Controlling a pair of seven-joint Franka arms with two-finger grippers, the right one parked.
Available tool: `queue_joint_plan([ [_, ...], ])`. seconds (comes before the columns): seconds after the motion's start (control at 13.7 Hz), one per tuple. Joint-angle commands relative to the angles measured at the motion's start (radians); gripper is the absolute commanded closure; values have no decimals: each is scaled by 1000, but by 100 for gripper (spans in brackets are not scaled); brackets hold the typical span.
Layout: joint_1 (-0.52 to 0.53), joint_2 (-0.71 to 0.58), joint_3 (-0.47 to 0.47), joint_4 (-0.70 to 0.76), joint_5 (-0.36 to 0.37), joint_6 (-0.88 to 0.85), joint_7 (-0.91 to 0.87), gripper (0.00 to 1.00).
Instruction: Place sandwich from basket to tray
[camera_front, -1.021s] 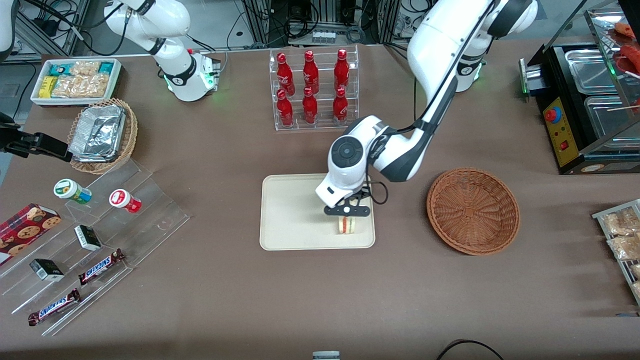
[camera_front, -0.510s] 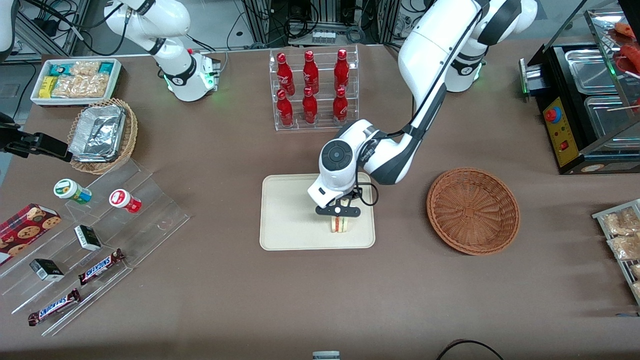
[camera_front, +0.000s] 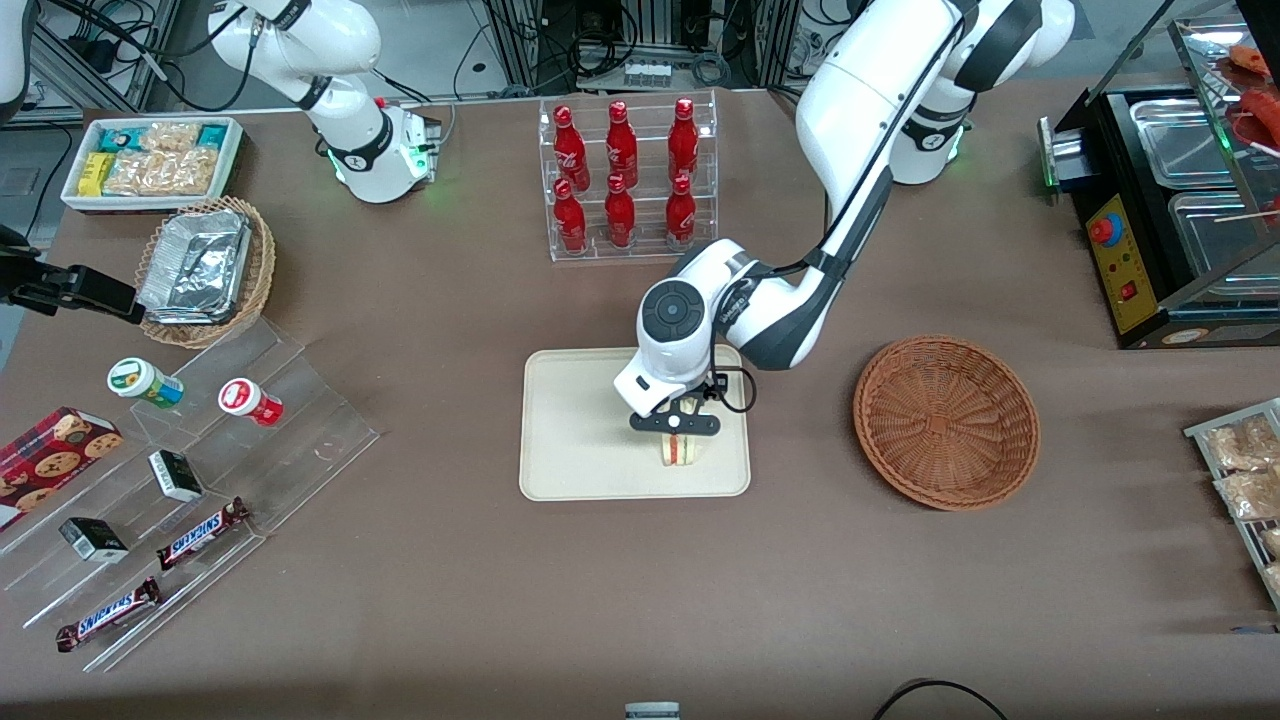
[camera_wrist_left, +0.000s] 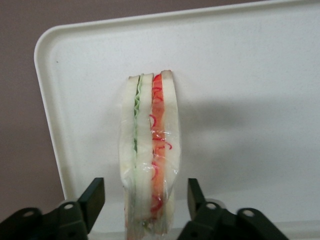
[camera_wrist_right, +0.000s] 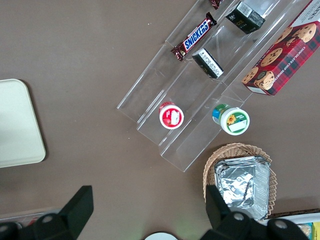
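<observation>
The sandwich (camera_front: 682, 452) stands on its edge on the cream tray (camera_front: 580, 440), near the tray's end that faces the basket. In the left wrist view the sandwich (camera_wrist_left: 150, 150) shows its green and red filling stripes, wrapped in clear film, on the tray (camera_wrist_left: 240, 75). My left gripper (camera_front: 678, 436) is just above it. In the wrist view the gripper (camera_wrist_left: 146, 192) is open, one black finger (camera_wrist_left: 92, 197) on each side of the sandwich with a gap showing. The reddish-brown basket (camera_front: 945, 420) is empty, toward the working arm's end.
A rack of red bottles (camera_front: 625, 180) stands farther from the front camera than the tray. Clear stepped shelves with snack bars and cups (camera_front: 200, 470), a tan basket of foil containers (camera_front: 205, 270) and a white snack bin (camera_front: 150, 160) lie toward the parked arm's end.
Over the last second the gripper and sandwich shifted a little over the tray toward the parked arm's end. In the last half second almost nothing moved.
</observation>
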Motion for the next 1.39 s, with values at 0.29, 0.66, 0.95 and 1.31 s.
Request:
queue_joint_plan([
  [0.29, 132, -123, 13, -7, -32, -112, 40, 0],
  [0.66, 307, -250, 13, -105, -72, -177, 269, 0],
  [0.95, 422, -341, 19, -136, -73, -212, 321, 0],
  [1.31, 551, -469, -30, -99, -59, -370, 329, 0],
])
